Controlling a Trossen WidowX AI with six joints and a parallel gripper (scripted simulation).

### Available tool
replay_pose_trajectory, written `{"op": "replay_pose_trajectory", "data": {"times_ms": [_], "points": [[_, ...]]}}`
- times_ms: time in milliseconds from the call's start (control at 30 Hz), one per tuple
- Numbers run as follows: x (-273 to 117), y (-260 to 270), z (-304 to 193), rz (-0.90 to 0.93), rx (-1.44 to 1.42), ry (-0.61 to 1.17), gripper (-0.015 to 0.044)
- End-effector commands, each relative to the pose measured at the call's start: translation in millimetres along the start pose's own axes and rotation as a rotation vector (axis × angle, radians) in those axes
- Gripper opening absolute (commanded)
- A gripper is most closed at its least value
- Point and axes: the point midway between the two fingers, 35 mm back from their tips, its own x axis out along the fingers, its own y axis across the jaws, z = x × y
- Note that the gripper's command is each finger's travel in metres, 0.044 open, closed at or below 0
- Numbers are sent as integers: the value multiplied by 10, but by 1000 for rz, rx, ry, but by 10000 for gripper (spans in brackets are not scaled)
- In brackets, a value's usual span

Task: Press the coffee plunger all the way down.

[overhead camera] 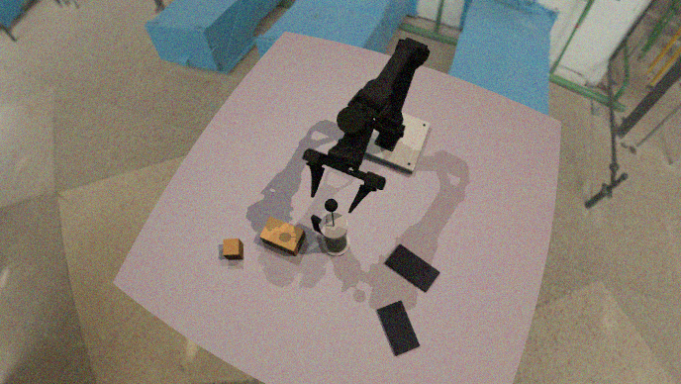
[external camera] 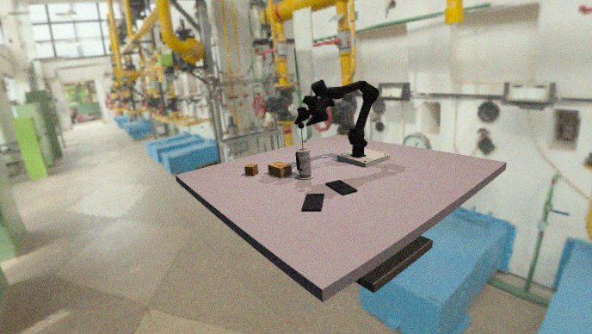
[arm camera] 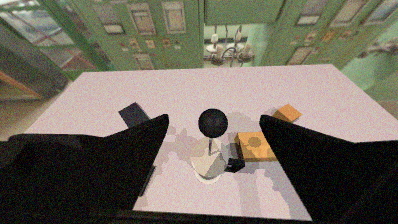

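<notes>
The coffee press [overhead camera: 335,239] [external camera: 304,164] [arm camera: 206,165] stands upright on the table, a pale cylinder with a dark handle on its side. Its plunger is up: a thin rod rises from the lid to a round black knob [overhead camera: 331,205] [external camera: 301,126] [arm camera: 213,123]. My gripper [overhead camera: 332,205] [arm camera: 213,118] is wide open and empty. In the wrist view the knob shows midway between the two fingertips. In the exterior view the fingers are close to the knob's height, at its upper right; whether they touch it cannot be told.
An orange block [overhead camera: 282,236] [external camera: 280,170] [arm camera: 255,146] lies close beside the press on its handle side, with a smaller orange cube [overhead camera: 233,248] [external camera: 251,170] [arm camera: 288,113] beyond. Two flat black slabs [overhead camera: 412,267] [overhead camera: 398,328] [external camera: 341,187] [external camera: 312,202] lie on the other side.
</notes>
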Motion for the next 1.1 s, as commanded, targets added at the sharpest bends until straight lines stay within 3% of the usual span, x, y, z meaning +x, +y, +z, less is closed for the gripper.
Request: {"op": "replay_pose_trajectory", "data": {"times_ms": [0, 33, 433, 1067], "points": [[57, 2, -9, -2, 4, 1, 440], [59, 2, -9, -2, 4, 1, 440], [59, 2, -9, -2, 4, 1, 125], [140, 1, -101, -2, 4, 1, 116]]}}
